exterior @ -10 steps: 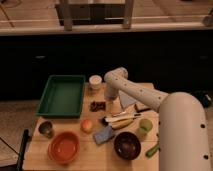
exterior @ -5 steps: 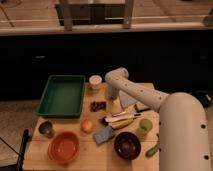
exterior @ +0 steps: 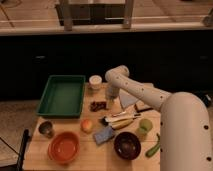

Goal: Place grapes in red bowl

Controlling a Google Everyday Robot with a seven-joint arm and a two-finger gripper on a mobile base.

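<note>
**Grapes** [exterior: 98,105]: a small dark cluster lying on the table [exterior: 91,159], toward the far edge and roughly midway between the left and right edges. It rests on the bare surface, outside both bowls.

**Gripper** [exterior: 110,103]: pointing down, low over the table, just beside the grapes on their right. Whether it touches the cluster cannot be told. State of the jaws: cannot tell.

**Red bowl** [exterior: 64,148]: upright by the near-left corner, well apart from the grapes, with its glossy orange inside showing.

**Between grapes and red bowl:** an orange round fruit [exterior: 86,125] sits on the table, nearer the bowl. A small metal cup [exterior: 46,129] stands just beyond the bowl, by the left edge.

**Far side:** a green tray [exterior: 62,95] occupies the far-left corner, left of the grapes. A white cup [exterior: 95,81] stands at the far edge behind the grapes, just beside the tray's right wall.

**Centre and right:**
- A blue sponge [exterior: 104,134] lies right of the orange fruit.
- A banana [exterior: 125,123] and a dark-handled utensil [exterior: 115,118] lie side by side above the sponge.
- A dark bowl [exterior: 126,145] stands upright near the near edge, just right of the sponge.
- A green cup sits toward the right edge.
- A long green vegetable [exterior: 153,148] lies at the near-right corner, close against the robot's body.

**Arm** [exterior: 145,95]: white, reaching in over the right edge toward the far side, then bending down to the gripper.
</note>
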